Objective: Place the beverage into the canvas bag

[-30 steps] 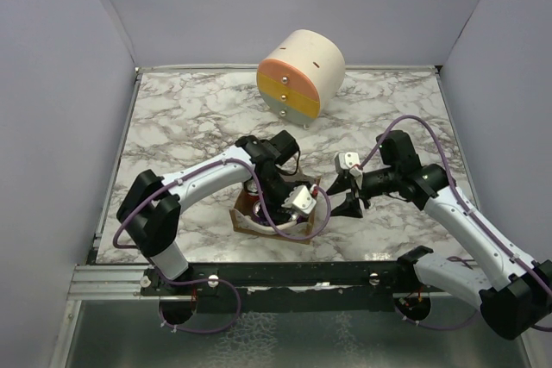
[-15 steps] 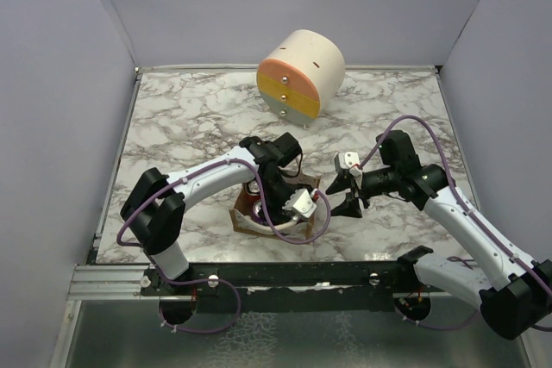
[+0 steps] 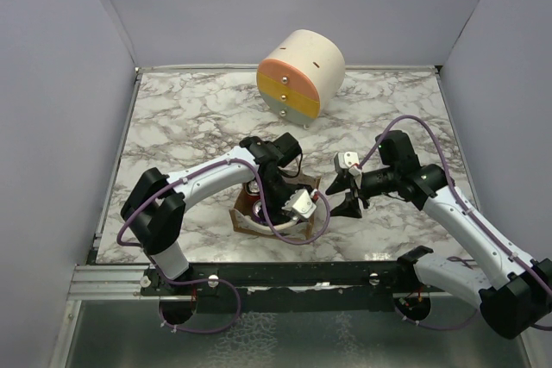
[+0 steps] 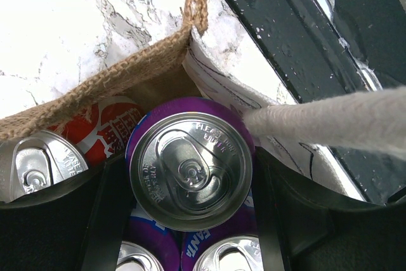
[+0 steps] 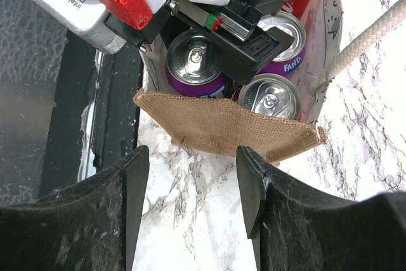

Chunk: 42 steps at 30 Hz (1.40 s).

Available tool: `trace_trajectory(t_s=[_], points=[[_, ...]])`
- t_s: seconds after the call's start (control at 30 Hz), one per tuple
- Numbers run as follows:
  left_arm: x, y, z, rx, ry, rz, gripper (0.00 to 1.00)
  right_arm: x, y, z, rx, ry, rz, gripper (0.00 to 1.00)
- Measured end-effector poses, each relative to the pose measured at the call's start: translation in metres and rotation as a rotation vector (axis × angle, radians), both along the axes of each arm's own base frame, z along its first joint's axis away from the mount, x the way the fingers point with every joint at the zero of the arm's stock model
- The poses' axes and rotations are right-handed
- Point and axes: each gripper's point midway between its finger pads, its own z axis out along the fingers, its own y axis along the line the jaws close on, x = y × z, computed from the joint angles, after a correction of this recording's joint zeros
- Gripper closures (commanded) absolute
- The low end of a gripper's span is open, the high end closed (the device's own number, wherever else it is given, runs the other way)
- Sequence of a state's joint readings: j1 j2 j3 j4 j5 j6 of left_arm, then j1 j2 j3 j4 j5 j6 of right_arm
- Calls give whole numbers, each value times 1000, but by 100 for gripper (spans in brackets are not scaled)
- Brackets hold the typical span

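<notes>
Overall light: bright and even, coming from above; the marble table [image 3: 190,118] is clearly lit in the top view.
Shadows: soft and short; deep shade inside the canvas bag [image 4: 127,74].
Glare: sheen on the lid of the purple can [image 4: 190,169]; the marble is washed out to white in the left wrist view.
Blur: the rope handle [image 4: 330,118] close to the lens is out of focus.
Right wrist view: the right gripper [image 5: 190,160] looks dark, grainy and slightly soft.

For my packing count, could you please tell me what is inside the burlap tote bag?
Upright soda cans: a purple can gripped by the left pincer, other purple cans and a red can. The pincer covers the rest of the tan burlap bag.
</notes>
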<state>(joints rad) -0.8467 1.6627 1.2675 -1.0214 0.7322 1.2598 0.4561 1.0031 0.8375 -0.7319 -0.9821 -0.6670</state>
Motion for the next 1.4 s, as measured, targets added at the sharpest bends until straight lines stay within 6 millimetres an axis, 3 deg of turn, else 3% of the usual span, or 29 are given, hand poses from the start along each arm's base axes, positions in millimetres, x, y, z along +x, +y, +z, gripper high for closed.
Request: trace_trajectory(t_s=[0.37,1.03,1.4], points=[[1,1,-1,4,-8,-4,45,1,-1,0,0,0,-5,42],[0,1,-3,2,-20,-3,40,1,-1,0,0,2,-7,42],[1,2,-3,6,-21,7,32,3,-2,0,0,7,-16,42]])
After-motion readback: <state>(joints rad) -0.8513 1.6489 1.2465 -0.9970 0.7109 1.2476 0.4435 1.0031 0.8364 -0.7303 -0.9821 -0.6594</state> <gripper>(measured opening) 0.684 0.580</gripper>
